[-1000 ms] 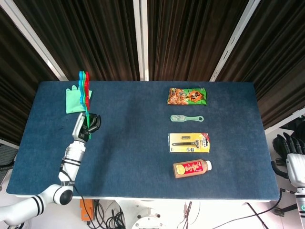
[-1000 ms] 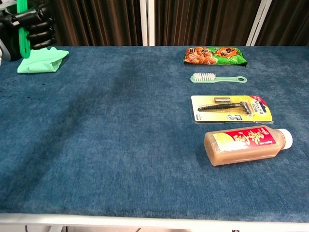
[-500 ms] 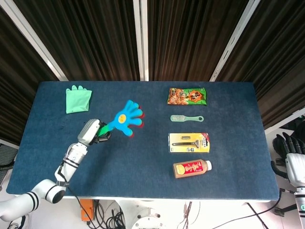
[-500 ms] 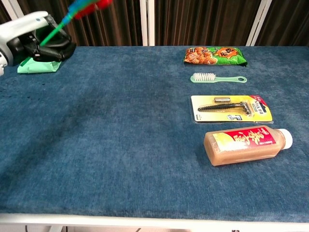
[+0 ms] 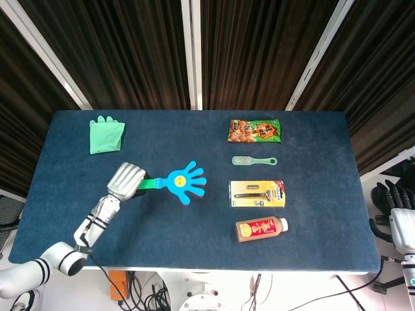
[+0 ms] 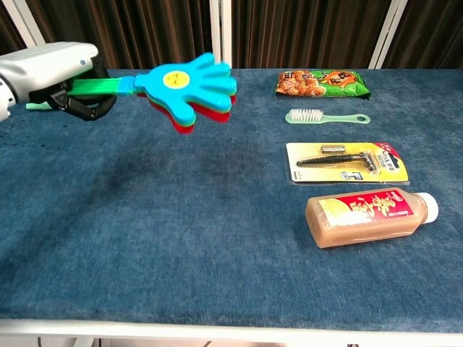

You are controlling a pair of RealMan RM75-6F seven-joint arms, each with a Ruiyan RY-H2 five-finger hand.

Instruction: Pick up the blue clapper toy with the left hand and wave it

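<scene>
One long line matters most: the table (image 5: 194, 220) lies well beneath the blue clapper toy (image 5: 185, 183), whose handle runs sideways from the left hand (image 5: 126, 181) gripping it. Far off, the right hand (image 5: 397, 197) hangs idle, its fingers hard to read.

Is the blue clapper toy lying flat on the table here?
No, the left hand holds the blue clapper toy by its green handle, raised above the table.
</scene>
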